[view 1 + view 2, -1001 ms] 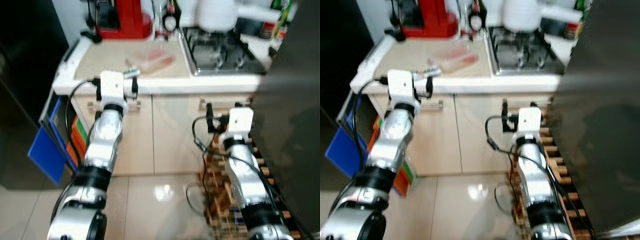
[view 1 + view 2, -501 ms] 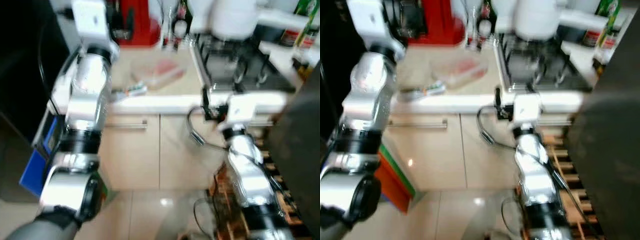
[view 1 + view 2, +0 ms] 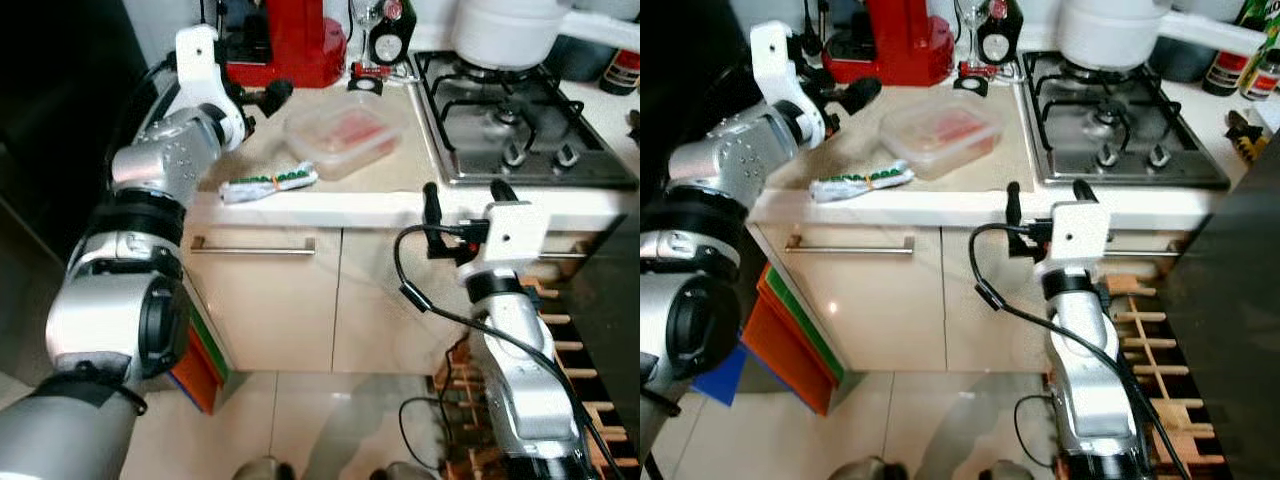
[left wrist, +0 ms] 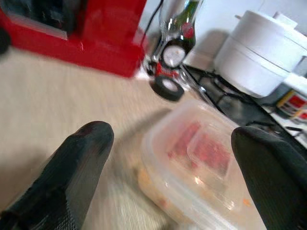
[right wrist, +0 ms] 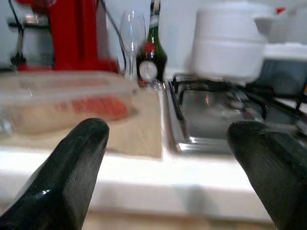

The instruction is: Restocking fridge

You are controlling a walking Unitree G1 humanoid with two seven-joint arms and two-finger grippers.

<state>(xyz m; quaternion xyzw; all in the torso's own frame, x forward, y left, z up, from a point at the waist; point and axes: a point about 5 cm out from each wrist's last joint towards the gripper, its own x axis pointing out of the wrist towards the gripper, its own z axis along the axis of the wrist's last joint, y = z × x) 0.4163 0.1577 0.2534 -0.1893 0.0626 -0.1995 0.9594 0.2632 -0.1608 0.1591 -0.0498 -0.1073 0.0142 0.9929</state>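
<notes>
A clear plastic food container with red contents lies on the beige counter beside the hob. A green-and-white packet lies near the counter's front edge. My left gripper is held open above the counter, just left of the container, with nothing between its fingers. In the left wrist view the container lies ahead between the spread fingers. My right gripper stands open in front of the counter's edge, level with it and empty.
A red appliance, a wine glass and a bottle stand at the back. A white pot sits on the gas hob. A cabinet handle is below, a wooden rack on the floor, a dark door at right.
The camera has come closer to the counter. My left arm has risen from the counter's front edge to above it, near the container. My right gripper has come up to the counter edge.
</notes>
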